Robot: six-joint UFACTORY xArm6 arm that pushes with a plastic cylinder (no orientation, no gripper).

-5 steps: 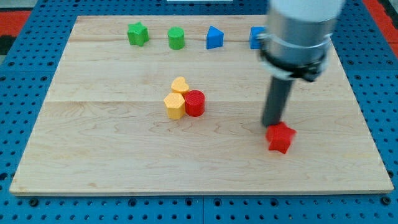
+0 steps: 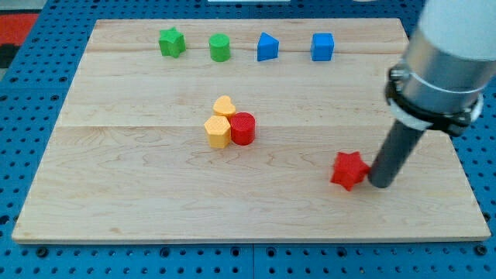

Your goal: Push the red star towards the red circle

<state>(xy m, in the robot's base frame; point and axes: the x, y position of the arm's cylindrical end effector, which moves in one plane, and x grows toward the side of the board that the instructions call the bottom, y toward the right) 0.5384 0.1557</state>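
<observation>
The red star [image 2: 349, 170] lies on the wooden board at the view's lower right. My tip [image 2: 380, 184] rests on the board just to the right of the star, touching or almost touching its right side. The red circle [image 2: 242, 129] sits near the board's middle, to the star's left and a little higher. It touches a yellow hexagon [image 2: 218, 132] on its left and a yellow heart [image 2: 225, 106] above that.
Along the view's top edge stand a green star [image 2: 171, 42], a green cylinder [image 2: 220, 47], a blue triangular block [image 2: 267, 46] and a blue cube [image 2: 322, 46]. The board [image 2: 116, 178] lies on a blue pegboard.
My tip has moved from above the star's left to its right side and lower down. The arm now uncovers the blue cube. The star barely shifted.
</observation>
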